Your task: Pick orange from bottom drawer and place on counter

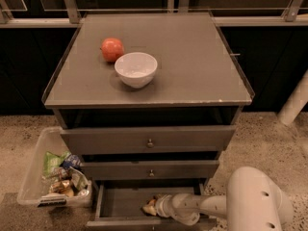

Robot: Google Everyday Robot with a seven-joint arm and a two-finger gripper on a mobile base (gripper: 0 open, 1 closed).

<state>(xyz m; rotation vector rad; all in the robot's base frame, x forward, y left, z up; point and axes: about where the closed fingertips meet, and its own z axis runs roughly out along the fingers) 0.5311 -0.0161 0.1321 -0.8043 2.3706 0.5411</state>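
The bottom drawer [120, 205] is pulled open below the two shut upper drawers. My gripper [150, 207] reaches into it from the right and sits low over the drawer floor, near the middle. A small pale yellow-orange patch [147, 209] shows at the gripper's tip. I cannot tell whether this is the orange, or whether it is held. The counter [192, 66] is the flat grey top of the cabinet, with a thin raised rim.
A larger red-orange fruit [112, 49] and a white bowl [136, 69] stand on the counter's left half. A clear bin [33, 177] with packets sits on the floor to the left of the drawers. My white arm [252, 201] fills the lower right. A white post [296, 102] leans at the right.
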